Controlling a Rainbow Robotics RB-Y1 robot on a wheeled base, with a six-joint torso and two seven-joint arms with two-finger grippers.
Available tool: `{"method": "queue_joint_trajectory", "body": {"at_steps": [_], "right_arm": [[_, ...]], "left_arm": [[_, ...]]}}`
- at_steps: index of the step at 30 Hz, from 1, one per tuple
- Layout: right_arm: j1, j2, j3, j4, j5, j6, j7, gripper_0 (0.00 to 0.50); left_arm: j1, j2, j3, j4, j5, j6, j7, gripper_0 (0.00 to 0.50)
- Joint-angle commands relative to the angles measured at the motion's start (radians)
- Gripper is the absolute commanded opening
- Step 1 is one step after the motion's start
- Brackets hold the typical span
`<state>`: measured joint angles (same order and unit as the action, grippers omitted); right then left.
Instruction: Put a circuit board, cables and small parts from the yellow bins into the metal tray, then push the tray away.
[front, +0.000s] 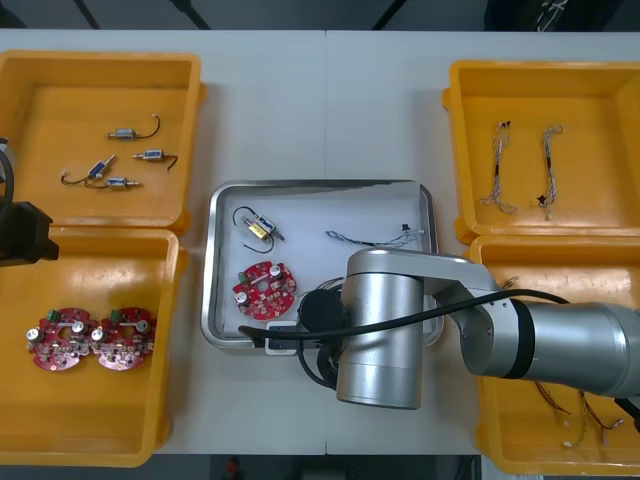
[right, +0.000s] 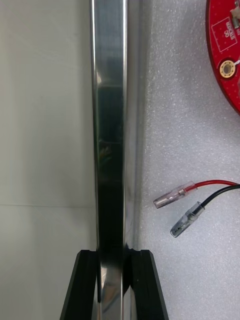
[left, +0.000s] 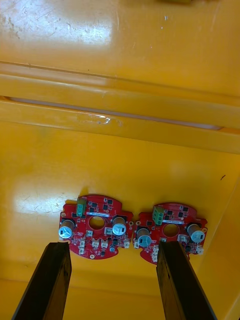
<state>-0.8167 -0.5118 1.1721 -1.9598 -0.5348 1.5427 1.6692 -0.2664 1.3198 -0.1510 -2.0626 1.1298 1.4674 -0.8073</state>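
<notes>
Front view, tray: The metal tray (front: 216, 262) lies in the middle of the desk (front: 270, 100), between the yellow bins (front: 90, 410). It is white inside with a shiny rim.
Front view, contents: A round red circuit board (front: 265, 291) lies near the tray's left side. A small metal part (front: 259, 228) with a black lead lies beyond it, and a thin blue and white cable (front: 365, 238) lies toward the far right.
Front view, right arm: It reaches across from the right, and the right end effector (front: 283, 340) sits low at the tray's near rim. The tray looks loaded, so this placing probably prepares the push away.
Front view, left arm: The left end effector (front: 22, 238) is parked at the desk's left edge, over the wall between the two left bins.
Right wrist view, grip: The right end effector (right: 112, 256) has one black finger on each side of the tray's upright rim (right: 110, 125), pinching the metal. Holding the rim would let the arm steer the tray as it slides.
Right wrist view, inside: A red wire (right: 210, 183) and a black wire (right: 215, 194), each ending in a clear sleeve, rest on the white lining near the rim. The board's red edge (right: 225, 50) lies farther along.
Left wrist view: The left end effector (left: 114, 245) has its fingers spread wide and holds nothing. It hangs over two circuit boards (left: 95, 227) lying side by side in a bin, touching or nearly so.
</notes>
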Motion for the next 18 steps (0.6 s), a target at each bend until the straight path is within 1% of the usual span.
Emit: {"method": "queue_joint_trajectory", "body": {"at_steps": [1, 11, 18], "right_arm": [[-0.048, -0.01, 0.009, -0.013, 0.01, -0.007, -0.049, 0.0], [-0.159, -0.044, 0.008, -0.013, 0.009, -0.007, -0.052, 0.0], [-0.213, -0.074, 0.003, -0.01, 0.009, -0.012, -0.051, 0.0]], "left_arm": [[0.013, 0.044, 0.03, -0.021, -0.01, -0.009, -0.021, 0.5], [0.013, 0.044, 0.03, -0.021, -0.01, -0.009, -0.021, 0.5], [0.013, 0.044, 0.03, -0.021, -0.01, -0.009, -0.021, 0.5]]}}
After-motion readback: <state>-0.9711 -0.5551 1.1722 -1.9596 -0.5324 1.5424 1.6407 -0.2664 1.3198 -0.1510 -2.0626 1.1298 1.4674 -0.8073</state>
